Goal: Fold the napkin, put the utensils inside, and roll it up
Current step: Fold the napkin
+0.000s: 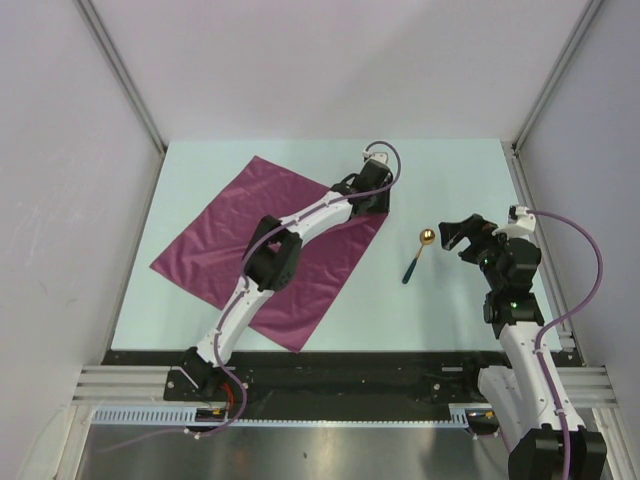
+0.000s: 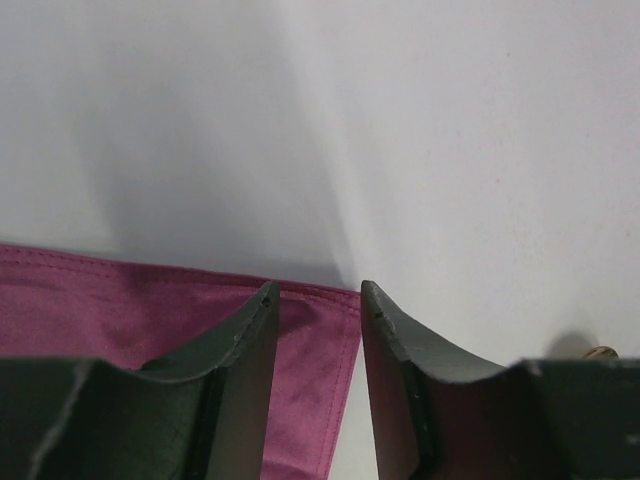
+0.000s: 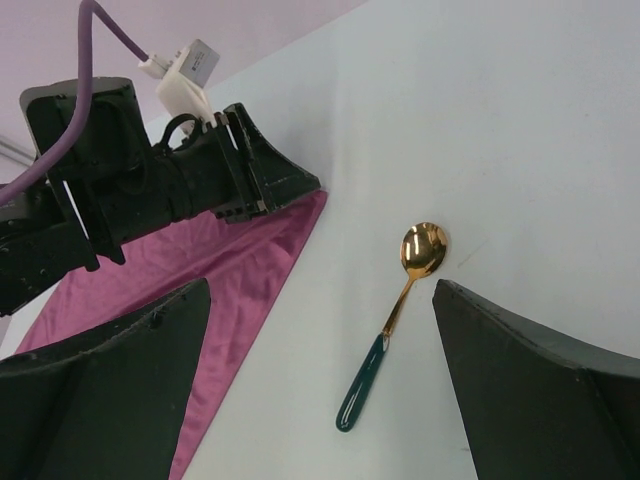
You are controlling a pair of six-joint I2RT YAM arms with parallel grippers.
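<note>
Fingers (image 2: pixel 250 340) of the left hand (image 2: pixel 318 290) fill the bottom of its wrist view, standing part-way apart with a clear gap. They sit over the far right corner of the napkin (image 2: pixel 120 300) and nothing is pinched between them. From above, the napkin lies open and unfolded on the left half of the desk (image 1: pixel 450 180), set cornerwise, with the left arm stretched across it. The right hand (image 3: pixel 322 290) is spread wide and hovers to the right of the spoon (image 3: pixel 400 300). The spoon lies on bare desk just right of the napkin and apart from it, its bowl away from the robot.

The cloth looks thin, limp and faintly shiny, so I judge it will sag from any hold and may slide between smooth pads. The stitched hem at the corner is the best place to nip it: there it is thickest, and a lift there should carry one layer over cleanly. A hold too far in would likely bunch the cloth.

The spoon looks light, stiff and slick. Its dark handle, taken crosswise, seems a safer hold than the round bowl.
</note>
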